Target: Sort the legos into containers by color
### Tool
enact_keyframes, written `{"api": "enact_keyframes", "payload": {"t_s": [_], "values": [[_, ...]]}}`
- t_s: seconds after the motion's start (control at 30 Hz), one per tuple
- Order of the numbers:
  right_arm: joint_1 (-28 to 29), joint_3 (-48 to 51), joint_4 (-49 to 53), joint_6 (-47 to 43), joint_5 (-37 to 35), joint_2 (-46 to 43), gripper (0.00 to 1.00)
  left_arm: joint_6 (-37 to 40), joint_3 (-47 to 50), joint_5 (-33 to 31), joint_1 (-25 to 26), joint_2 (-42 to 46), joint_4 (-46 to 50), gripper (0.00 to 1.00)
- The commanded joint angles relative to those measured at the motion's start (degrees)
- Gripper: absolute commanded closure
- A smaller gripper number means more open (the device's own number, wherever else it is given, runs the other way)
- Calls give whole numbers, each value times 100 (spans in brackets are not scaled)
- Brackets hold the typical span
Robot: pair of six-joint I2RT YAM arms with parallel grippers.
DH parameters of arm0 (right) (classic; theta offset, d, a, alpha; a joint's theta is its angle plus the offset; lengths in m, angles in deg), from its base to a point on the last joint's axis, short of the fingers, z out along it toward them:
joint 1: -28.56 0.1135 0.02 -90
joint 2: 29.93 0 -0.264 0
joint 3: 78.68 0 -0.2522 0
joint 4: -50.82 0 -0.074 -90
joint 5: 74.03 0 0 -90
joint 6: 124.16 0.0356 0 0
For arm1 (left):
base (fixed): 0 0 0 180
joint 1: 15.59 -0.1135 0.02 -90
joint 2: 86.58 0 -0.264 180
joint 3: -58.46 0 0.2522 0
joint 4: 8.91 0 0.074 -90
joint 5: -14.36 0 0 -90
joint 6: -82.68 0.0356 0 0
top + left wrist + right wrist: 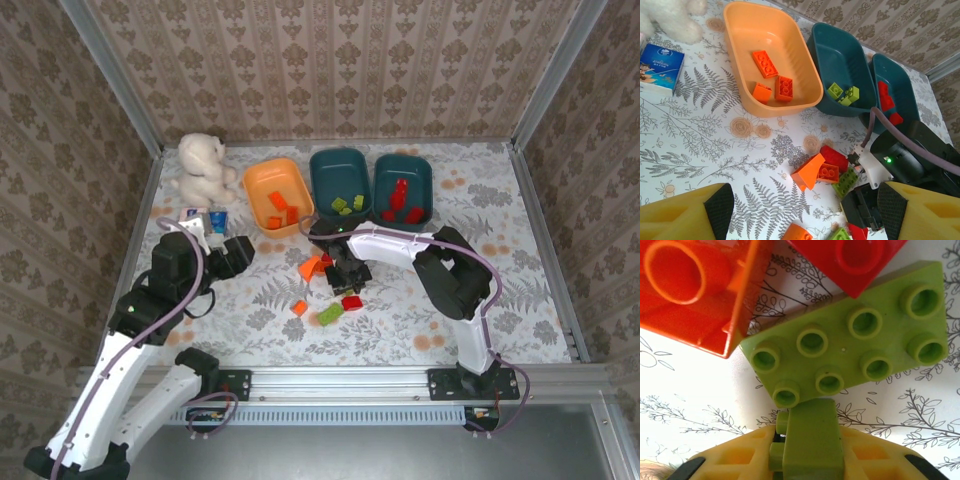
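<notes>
My right gripper (812, 437) is shut on a small light green lego (815, 445), held upright just above the table. Right beyond it lie a flat green lego (855, 347), an orange one (695, 290) and a red one (850, 260). From above, that gripper (345, 275) is down in the middle cluster of legos. Near it lie an orange (299, 308), a green (330, 314) and a red (352, 302) lego. My left gripper (805, 220) is open and holds nothing, left of the cluster. The orange container (262, 180) holds orange legos. One teal container (340, 160) holds green ones, the other (420, 170) red ones.
A white plush toy (203, 167) sits at the back left, with a small blue-and-white box (660, 67) in front of it. Walls close in the table on three sides. The right arm (450, 280) bends across the right half of the table.
</notes>
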Motion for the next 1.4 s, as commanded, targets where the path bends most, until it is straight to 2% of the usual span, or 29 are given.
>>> {"api": "enact_keyframes", "payload": {"t_s": [0.0, 0.2, 0.27, 0.37, 0.6, 0.7, 0.8, 1.07, 1.37], "values": [[3, -101, -24, 57, -10, -54, 76, -13, 32, 132, 22, -56, -205, 21], [-45, -417, 547, 88, -340, -1038, 78, 105, -86, 382, 131, -336, -553, 22], [-212, -820, 810, 56, -438, -1343, 78, 124, -198, 398, 241, -553, -694, 21], [-578, -1657, 1009, -53, -464, -1337, 78, 107, -342, 366, 345, -888, -927, 22], [-1358, -3997, 952, -281, -165, 218, 78, -23, -640, 234, 292, -1675, -1253, 22], [-1607, -5083, 965, -180, 113, 1206, 78, -221, -737, 491, 89, -2097, -1257, 21], [-1807, -5770, 788, -70, 351, 1955, 78, -278, -884, 608, 9, -2366, -1226, 22], [-2118, -6049, -81, 18, 655, 2810, 76, -253, -898, 629, -13, -2363, -1219, 22], [-2152, -6182, -239, -8, 785, 3382, 75, -273, -846, 595, -15, -2324, -1186, 22]]}}
